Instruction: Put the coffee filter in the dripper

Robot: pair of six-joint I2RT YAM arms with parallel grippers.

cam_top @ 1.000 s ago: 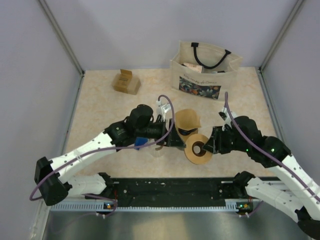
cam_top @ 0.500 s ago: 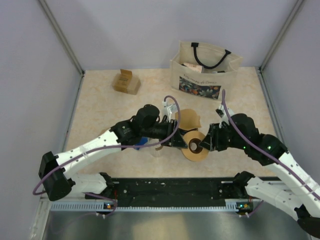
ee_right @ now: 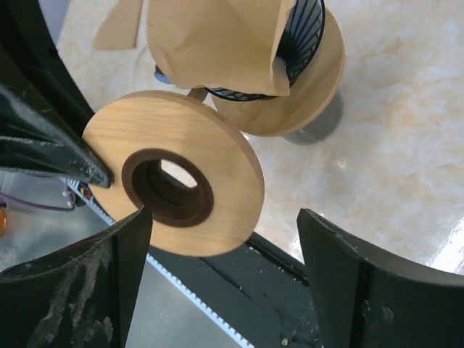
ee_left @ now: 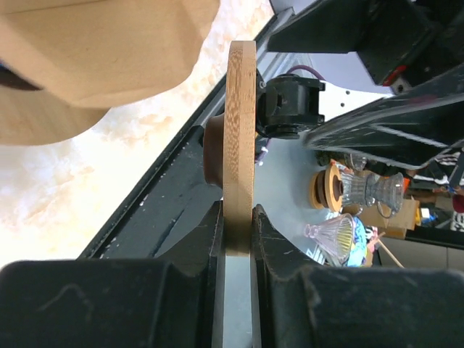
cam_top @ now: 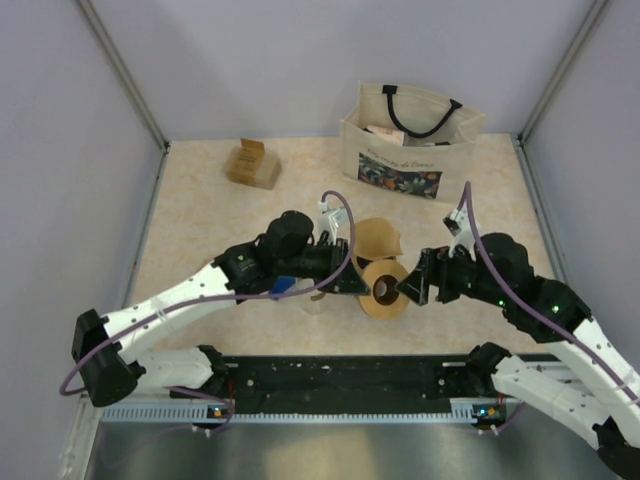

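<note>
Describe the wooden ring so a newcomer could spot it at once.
Look at the middle of the table, just ahead of the arm bases. The wooden ring is the flat pale disc with a dark-lined hole, pinched by its rim in the left claw. Unlike the dripper behind it, it holds no brown paper filter.

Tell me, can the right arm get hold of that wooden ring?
Probably yes. The right gripper faces the ring with jaws opening around it; the left gripper clamps only one edge, leaving the rest free.
</note>
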